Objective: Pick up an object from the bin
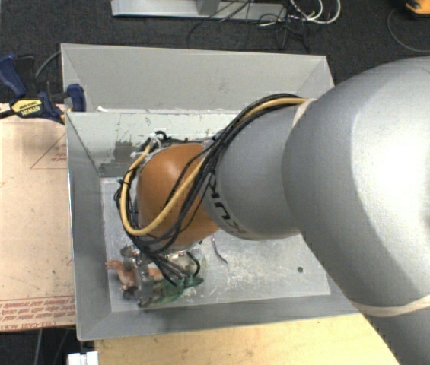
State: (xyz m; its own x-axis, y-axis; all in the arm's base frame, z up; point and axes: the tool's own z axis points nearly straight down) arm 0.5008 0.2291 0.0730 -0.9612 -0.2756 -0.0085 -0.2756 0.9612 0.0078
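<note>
Gripper point(151, 274) seen low at front-left corner of bin point(275, 276), over small heap point(183, 286) of bits; grip state cannot be told

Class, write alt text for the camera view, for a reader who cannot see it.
A large silver robot arm reaches from the right into a grey metal bin, its orange-covered wrist looped with yellow and black cables. The gripper sits low at the bin's near-left corner; a small heap of bits lies under it.
</note>
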